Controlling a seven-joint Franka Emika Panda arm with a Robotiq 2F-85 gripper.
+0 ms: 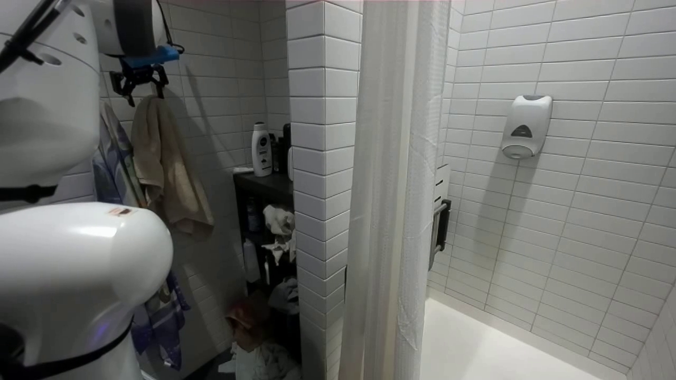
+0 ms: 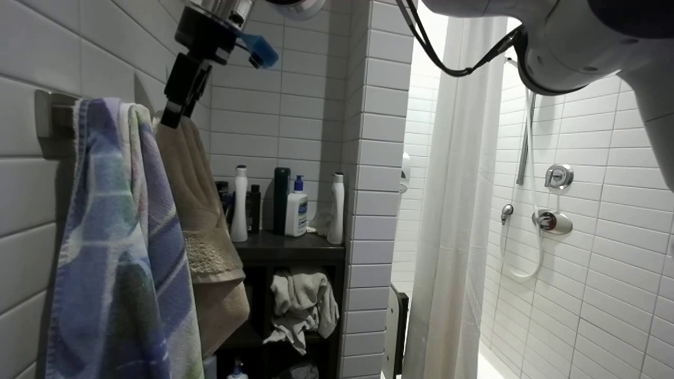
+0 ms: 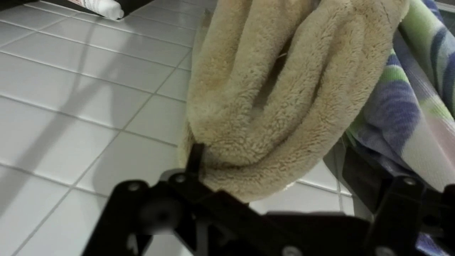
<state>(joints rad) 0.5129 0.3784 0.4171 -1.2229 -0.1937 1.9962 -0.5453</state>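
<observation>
Towel [image 3: 227,117] (beige) — lower end [image 2: 224,316] in both exterior views only

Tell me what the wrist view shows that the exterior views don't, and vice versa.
Only the wrist view: a close-up of folds in the beige towel, and pinkish marking on a white container.
Only the exterior views: the shower curtain, the wall-mounted soap dispenser and, in an exterior view, a blue-topped pump bottle.
Shared: the gripper by the beige towel, the multicoloured patterned towel next to that towel, and white wall tiles.
</observation>
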